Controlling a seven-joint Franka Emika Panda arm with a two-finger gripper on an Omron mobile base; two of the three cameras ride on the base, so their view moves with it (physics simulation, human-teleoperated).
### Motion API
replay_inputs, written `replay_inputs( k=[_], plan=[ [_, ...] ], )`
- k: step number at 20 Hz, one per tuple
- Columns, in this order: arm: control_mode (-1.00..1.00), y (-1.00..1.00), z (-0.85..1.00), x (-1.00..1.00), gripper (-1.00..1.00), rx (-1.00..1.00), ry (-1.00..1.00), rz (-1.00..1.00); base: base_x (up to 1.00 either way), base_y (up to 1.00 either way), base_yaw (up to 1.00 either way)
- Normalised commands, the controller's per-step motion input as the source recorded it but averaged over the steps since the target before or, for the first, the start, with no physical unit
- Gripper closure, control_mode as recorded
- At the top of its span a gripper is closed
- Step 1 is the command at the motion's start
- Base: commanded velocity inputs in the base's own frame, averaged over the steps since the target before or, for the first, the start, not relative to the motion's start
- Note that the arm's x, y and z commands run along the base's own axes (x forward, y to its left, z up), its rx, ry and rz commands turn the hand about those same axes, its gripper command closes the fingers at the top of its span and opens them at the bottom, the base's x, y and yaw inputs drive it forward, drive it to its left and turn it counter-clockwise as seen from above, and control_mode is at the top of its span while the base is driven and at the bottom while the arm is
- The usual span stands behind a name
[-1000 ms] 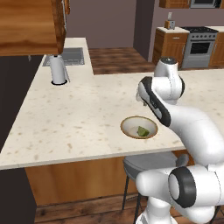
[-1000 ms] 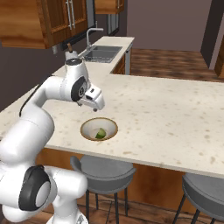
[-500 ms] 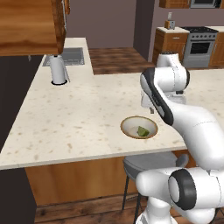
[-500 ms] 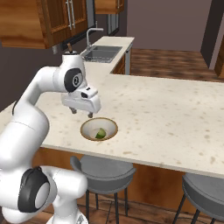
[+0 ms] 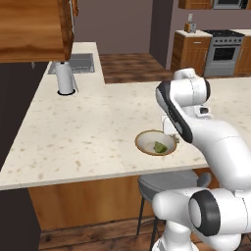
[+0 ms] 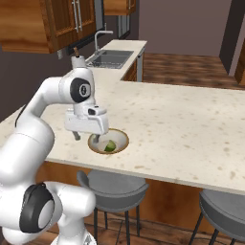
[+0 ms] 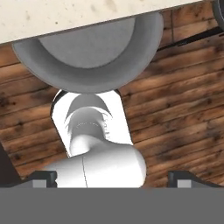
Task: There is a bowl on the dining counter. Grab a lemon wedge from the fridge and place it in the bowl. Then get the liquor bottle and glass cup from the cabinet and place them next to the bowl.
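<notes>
two grey round stools stand nearest, tucked under the front edge of the bench: one [image 6: 112, 184] right below the bowl, the other [image 6: 225, 210] off toward the right of the right base view. the hand view looks down on one stool seat [image 7: 87, 52] against the bench edge, with wooden floor [image 7: 175, 109] around it.

on the beige speckled bench [image 5: 88, 127], close to its front edge, sits the shallow tan-brown bowl [image 6: 120, 137]. a small green lemon wedge [image 6: 110, 146] lies inside it; the same wedge [image 5: 160, 146] shows in the left base view, resting toward one side of the bowl [image 5: 145, 143].

the claw [image 6: 86, 137] hangs short of the front edge of the bench, pointing down, its two dark fingers [image 6: 76, 136] spread wide apart and holding nothing. in the hand view the finger tips [image 7: 43, 178] sit far out at either side of the bottom, with nothing between them. no finger touches the bowl rim.

farther back along the left leg of the bench, a pale grey cylindrical thing [image 5: 64, 78] stands upright, well apart from the bowl and just in front of a steel sink [image 5: 78, 62]. the right base view shows the sink [image 6: 110, 58] with its tall faucet [image 6: 99, 39].

above the sink side hang reddish-brown wooden wall cabinets [image 6: 57, 21] with grey bar handles, doors closed. far across the room in the left base view stands a steel stove [image 5: 223, 51] between low wooden base cabinets [image 5: 188, 51].
</notes>
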Motion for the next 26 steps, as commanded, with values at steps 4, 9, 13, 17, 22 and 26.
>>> replay_inputs(
  k=[4, 9, 13, 17, 22, 26],
  plan=[
    [-1.00, 0.00, -0.02, -0.14, -1.00, 0.00, 0.06, -0.01, 0.00, 0.00, 0.00],
    [-1.00, 0.00, 0.00, -0.24, -1.00, 0.00, 0.00, -0.02, 0.00, 0.00, 0.00],
    [1.00, 0.00, 0.00, -0.12, -1.00, 0.00, 0.00, -0.01, -0.69, 0.00, -0.03],
    [1.00, 0.00, 0.00, 0.00, -1.00, 0.00, 0.00, 0.00, -1.00, -0.13, -0.13],
    [1.00, 0.00, 0.00, 0.00, -1.00, 0.00, 0.00, 0.00, -1.00, -0.59, -0.23],
    [1.00, 0.00, 0.00, 0.00, -1.00, 0.00, 0.00, 0.00, -0.84, -1.00, -0.26]
  ],
)
